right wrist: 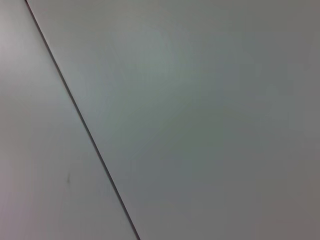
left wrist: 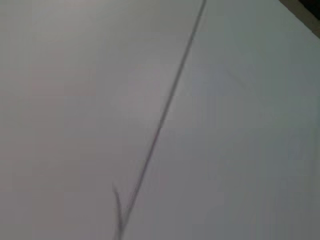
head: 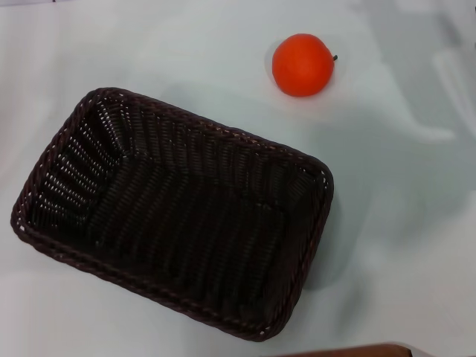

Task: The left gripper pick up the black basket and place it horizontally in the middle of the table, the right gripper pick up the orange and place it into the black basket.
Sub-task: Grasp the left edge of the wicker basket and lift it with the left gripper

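White table (head: 416, 245) is seen bearing the black basket (head: 175, 212), skewed and empty, the orange (head: 302, 65) beyond it; neither end effector is shown, state unknown. Rim should be gripped, then squared.

The basket (head: 178, 216) was very dark brown-black woven wicker, the orange (head: 302, 65) bright orange-red with a tiny dark stem, the table (head: 401, 223) plain bluish white.
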